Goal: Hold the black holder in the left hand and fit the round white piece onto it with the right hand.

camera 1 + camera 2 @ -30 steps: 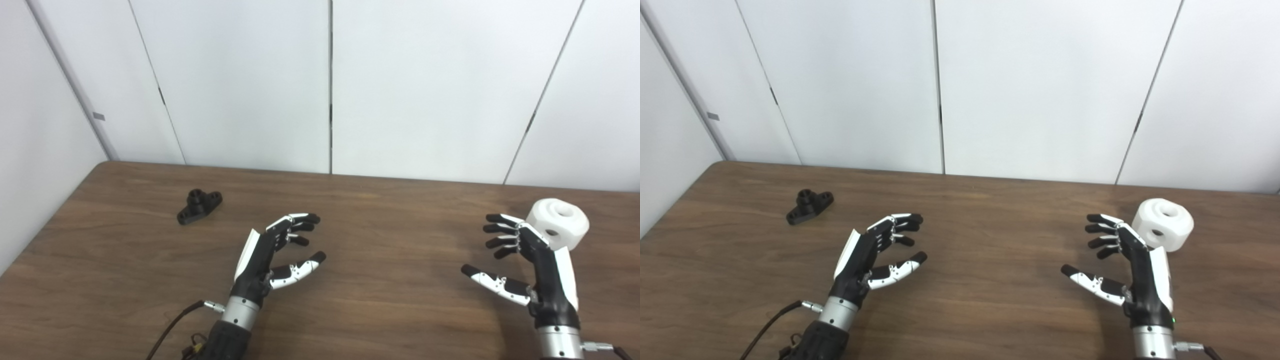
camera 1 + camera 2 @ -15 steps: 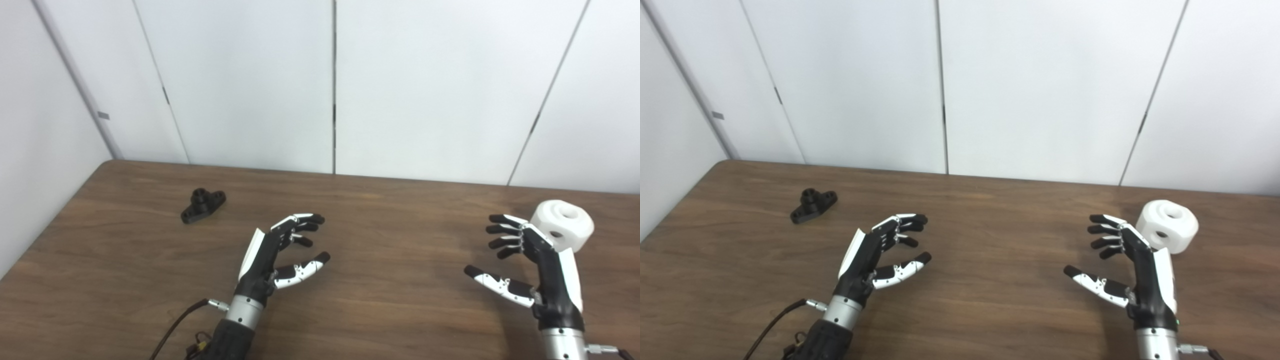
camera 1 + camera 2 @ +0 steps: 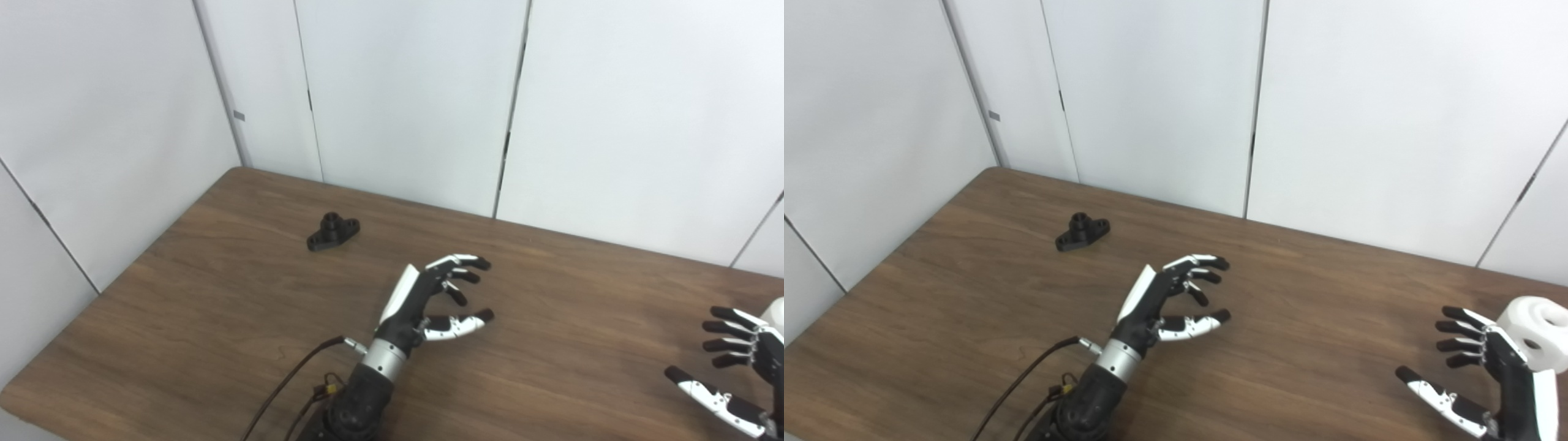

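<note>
Black holder (image 3: 332,231) lay flat on the brown table (image 3: 980,288), toward the far left corner, untouched, with its short round collar pointing up and a mounting ear at either side. Left hand (image 3: 429,297) hovered over the table well to the right of the holder and nearer the front edge, palm turned inward, fingers (image 3: 459,263) curled loosely and spread apart from the thumb, nothing between them. Dark cable (image 3: 1029,373) ran from the left wrist back toward the front edge. Round white piece (image 3: 1537,334) sat far to the right of the holder, at the right edge of the right eye view, with one hole in its top and another in its side. Right hand (image 3: 1488,367) was held just beside the white piece on the holder's side, fingers (image 3: 1458,331) apart and slightly bent, thumb stretched out low, empty; contact with the white piece could not be told.
</note>
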You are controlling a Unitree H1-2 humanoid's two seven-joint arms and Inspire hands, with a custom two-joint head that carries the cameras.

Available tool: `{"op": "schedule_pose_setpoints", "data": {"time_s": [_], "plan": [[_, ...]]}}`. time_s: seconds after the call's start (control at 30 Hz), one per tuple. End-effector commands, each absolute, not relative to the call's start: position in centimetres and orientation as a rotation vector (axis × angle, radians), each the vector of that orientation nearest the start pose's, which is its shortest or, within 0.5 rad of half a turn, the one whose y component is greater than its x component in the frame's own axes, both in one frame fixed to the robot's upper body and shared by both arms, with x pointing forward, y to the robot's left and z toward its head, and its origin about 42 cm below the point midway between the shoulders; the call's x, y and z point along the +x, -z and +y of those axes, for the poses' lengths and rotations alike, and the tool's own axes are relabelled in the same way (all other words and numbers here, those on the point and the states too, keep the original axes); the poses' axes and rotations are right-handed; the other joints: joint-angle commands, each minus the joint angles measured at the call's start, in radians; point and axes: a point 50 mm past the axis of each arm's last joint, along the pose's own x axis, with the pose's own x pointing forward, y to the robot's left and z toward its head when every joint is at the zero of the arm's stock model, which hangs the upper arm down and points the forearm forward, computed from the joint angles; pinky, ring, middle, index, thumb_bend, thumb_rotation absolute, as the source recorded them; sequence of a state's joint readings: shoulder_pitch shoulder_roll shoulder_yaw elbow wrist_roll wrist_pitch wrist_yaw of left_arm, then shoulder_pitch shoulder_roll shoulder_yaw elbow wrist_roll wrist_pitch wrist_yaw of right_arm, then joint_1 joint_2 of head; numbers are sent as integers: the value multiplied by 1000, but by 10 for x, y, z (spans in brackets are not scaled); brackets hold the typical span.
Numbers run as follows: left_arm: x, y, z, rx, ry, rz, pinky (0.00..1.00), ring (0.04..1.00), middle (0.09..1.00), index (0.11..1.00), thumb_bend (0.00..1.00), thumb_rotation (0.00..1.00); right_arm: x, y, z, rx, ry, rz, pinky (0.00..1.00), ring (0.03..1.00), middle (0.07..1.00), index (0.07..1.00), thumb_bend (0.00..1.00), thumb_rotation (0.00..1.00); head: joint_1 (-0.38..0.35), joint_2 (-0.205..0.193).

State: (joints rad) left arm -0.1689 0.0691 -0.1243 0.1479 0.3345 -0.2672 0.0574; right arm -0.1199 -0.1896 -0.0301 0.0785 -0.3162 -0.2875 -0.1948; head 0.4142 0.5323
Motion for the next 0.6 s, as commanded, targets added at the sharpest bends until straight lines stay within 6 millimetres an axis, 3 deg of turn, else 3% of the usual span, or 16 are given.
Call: {"op": "schedule_pose_setpoints", "data": {"time_s": [0.0, 0.13, 0.33, 0.43, 0.57], "plan": [[333, -123, 187, 419, 155, -305, 522, 711, 799, 721, 734, 0, 320, -150, -279, -475, 147, -427, 435, 549, 639, 690, 596, 0, -1, 0], [339, -144, 202, 481, 152, -366, 534, 690, 750, 718, 765, 38, 320, -154, -278, -474, 152, -423, 428, 542, 632, 682, 600, 0, 5, -3], [345, -168, 230, 574, 89, -404, 693, 776, 775, 716, 818, 86, 319, -156, -282, -477, 153, -426, 430, 539, 629, 679, 601, 0, 19, -2], [347, -180, 245, 624, 40, -412, 676, 771, 783, 713, 832, 17, 319, -156, -282, -477, 150, -423, 428, 539, 626, 675, 603, 0, 23, -1], [350, -188, 259, 666, 27, -425, 634, 753, 780, 711, 831, 15, 319, -155, -283, -479, 146, -419, 430, 542, 630, 677, 604, 0, 26, -1]]}}
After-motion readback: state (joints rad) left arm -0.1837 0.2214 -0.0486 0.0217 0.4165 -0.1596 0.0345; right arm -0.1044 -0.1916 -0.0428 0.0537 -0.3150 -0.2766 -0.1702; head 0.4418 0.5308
